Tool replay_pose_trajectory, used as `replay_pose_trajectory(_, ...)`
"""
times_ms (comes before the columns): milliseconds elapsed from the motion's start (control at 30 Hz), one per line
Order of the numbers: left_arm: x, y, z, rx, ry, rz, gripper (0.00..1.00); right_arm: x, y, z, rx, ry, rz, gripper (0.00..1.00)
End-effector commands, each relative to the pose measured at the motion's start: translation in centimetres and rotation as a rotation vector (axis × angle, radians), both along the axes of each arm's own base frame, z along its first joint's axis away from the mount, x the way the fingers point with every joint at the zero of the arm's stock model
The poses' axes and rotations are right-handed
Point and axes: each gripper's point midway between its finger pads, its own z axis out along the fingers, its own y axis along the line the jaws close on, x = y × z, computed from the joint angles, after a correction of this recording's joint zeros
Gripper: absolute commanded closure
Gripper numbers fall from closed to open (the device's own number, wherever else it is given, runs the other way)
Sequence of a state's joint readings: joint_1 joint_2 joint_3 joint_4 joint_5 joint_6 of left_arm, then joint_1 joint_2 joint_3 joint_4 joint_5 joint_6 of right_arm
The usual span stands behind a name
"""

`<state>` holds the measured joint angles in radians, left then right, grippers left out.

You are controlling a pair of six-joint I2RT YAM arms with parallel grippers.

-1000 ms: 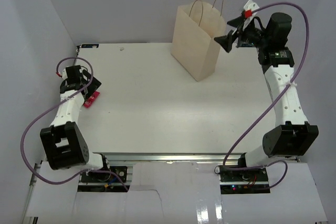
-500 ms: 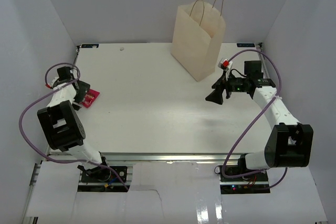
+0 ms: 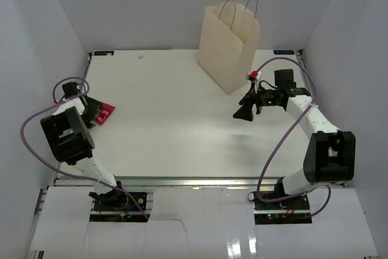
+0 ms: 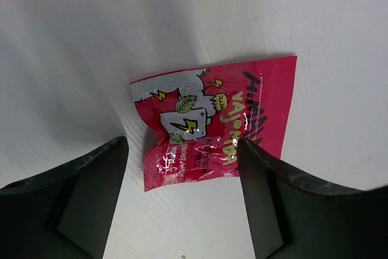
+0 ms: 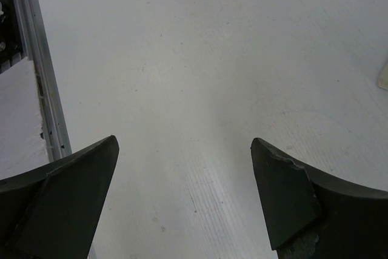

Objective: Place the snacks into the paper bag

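Observation:
One snack shows: a small red packet point(image 4: 212, 122) with yellow lettering, lying flat on the white table at the far left point(image 3: 106, 114). My left gripper point(image 4: 182, 144) is open, and its two fingertips straddle the packet's near edge without pinching it; in the top view the left gripper point(image 3: 93, 111) is low beside the packet. The paper bag point(image 3: 229, 47) stands upright at the back right with its handles up. Just in front of the bag my right gripper point(image 3: 244, 112) is open, with only bare table between the fingers point(image 5: 183, 142).
The white table point(image 3: 176, 125) is enclosed by white walls on three sides. An aluminium rail point(image 5: 30, 59) runs along the table edge in the right wrist view. A cream corner of the bag point(image 5: 383, 74) shows at that view's right edge.
My right arm has come down from beside the bag's mouth to low over the table in front of the bag. My left arm has folded back toward the left wall, its gripper staying at the red packet.

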<state>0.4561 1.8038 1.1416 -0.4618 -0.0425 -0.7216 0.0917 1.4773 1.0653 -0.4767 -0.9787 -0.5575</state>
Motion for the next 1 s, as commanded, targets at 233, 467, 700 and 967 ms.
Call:
replay_pose_trajectory(233, -0.1, 0.3, -1.5, -0.046, -0.039, -0.047, 0.44, 0.1, 1.2, 2.2, 0.018, -0.031, 0.049, 0.05)
replay_pose_trajectory(467, 0.9, -1.5, -1.0, -0.135, -0.163, -0.141, 0.84, -1.6, 3.0, 2.1, 0.013, -0.017, 0.157, 0.05)
replay_pose_trajectory(700, 2.5, -5.6, 4.0, -0.237, -0.417, -0.294, 1.00, -3.8, 6.5, 1.8, 0.001, 0.056, 0.252, 0.09)
replay_pose_trajectory(967, 2.6, -20.3, 9.5, -0.463, -0.643, -0.697, 1.00, 0.0, 11.0, 4.7, 0.122, 0.329, 0.072, 0.11)
